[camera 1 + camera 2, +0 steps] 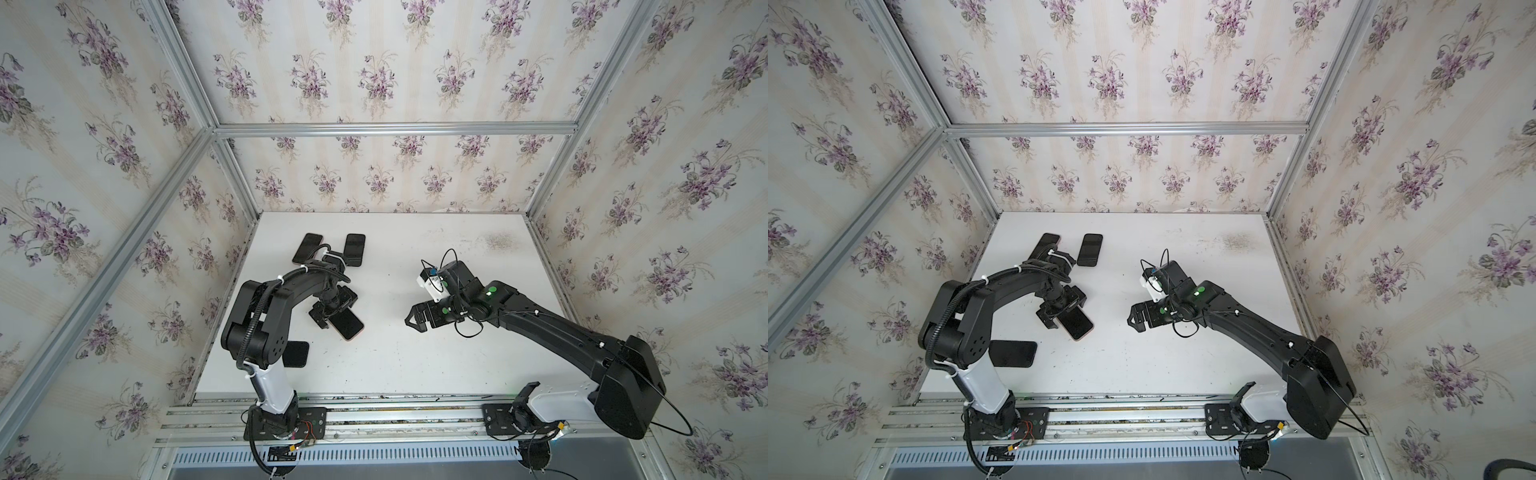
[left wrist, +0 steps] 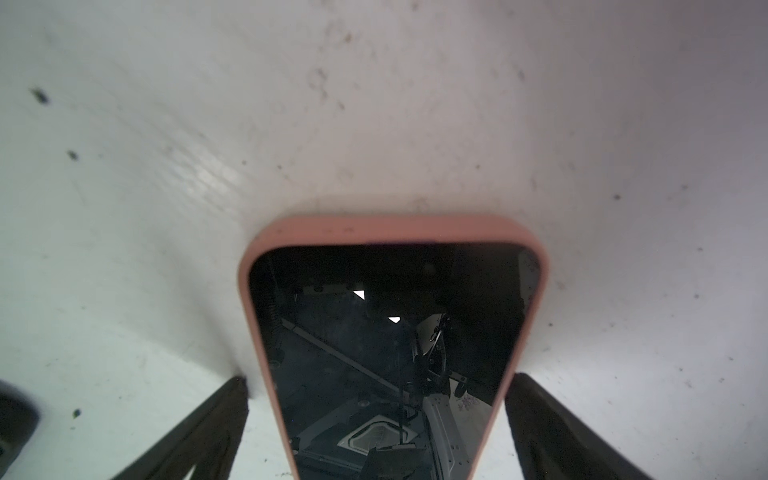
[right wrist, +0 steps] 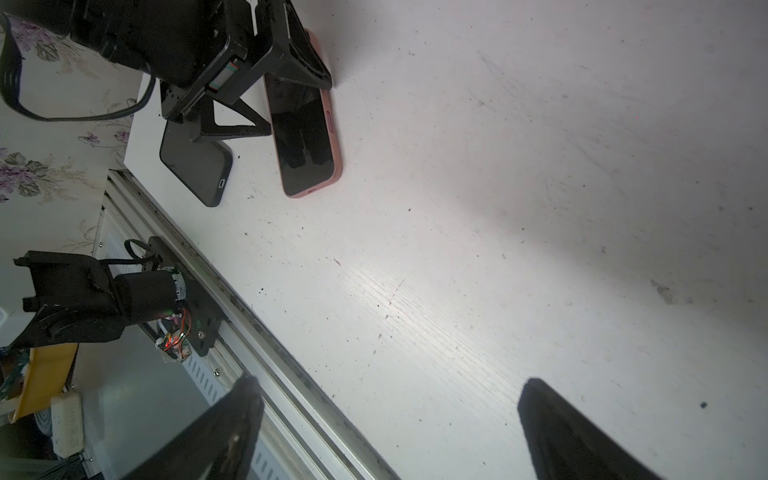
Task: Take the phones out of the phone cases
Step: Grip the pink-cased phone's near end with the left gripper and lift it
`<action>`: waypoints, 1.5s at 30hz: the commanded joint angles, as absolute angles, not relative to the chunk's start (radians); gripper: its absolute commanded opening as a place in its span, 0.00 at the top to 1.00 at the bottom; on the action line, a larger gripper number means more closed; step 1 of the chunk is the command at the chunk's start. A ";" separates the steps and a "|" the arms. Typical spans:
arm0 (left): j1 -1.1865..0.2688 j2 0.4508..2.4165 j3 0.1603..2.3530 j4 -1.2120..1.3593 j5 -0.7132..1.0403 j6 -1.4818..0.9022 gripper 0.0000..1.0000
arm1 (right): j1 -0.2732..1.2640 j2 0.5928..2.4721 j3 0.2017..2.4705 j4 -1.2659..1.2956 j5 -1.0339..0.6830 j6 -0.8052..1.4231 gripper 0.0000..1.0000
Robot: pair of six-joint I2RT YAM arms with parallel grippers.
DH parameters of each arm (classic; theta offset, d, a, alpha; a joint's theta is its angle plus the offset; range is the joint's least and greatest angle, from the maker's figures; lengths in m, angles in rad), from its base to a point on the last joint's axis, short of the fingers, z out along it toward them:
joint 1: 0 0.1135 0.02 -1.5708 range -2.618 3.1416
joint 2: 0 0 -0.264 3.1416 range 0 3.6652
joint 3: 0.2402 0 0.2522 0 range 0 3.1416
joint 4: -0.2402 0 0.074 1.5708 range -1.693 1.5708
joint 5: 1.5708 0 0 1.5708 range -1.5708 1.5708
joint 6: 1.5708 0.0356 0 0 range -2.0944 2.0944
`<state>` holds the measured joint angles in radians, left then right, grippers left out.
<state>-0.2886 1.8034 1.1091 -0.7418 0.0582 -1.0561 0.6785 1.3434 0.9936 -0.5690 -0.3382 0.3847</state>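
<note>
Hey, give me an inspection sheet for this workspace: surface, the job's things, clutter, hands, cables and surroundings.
Surface: white table, scuffed and speckled with dirt.
Job's things: phone still in its pink case, lying screen up, left of centre.
Clutter: angled dark phone and straight dark phone at the far left; near dark phone by the left arm's base.
Hands: left hand open, fingers either side of the cased phone; right hand open over bare table, holding nothing.
Cables: black cable loop at the right wrist; corrugated conduit zip-tied along the left arm.
Surroundings: floral wallpaper walls, aluminium frame, front rail.
</note>
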 commanded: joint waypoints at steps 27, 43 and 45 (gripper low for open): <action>-0.306 1.771 1.049 -0.681 0.078 -1.002 0.32 | 0.680 1.343 0.942 -0.435 -0.433 0.432 0.00; -0.345 1.717 1.052 -0.632 0.118 -0.978 0.42 | 0.678 1.403 0.948 -0.345 -0.499 0.465 0.00; -0.351 1.709 1.054 -0.626 0.126 -0.975 0.43 | 0.678 1.415 0.952 -0.341 -0.500 0.466 0.00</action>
<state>-0.3466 1.7199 1.0470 -0.6449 0.1062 -0.9844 0.6765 1.4040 0.9348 -0.3748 -0.4854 0.4561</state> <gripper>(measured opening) 0.784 0.996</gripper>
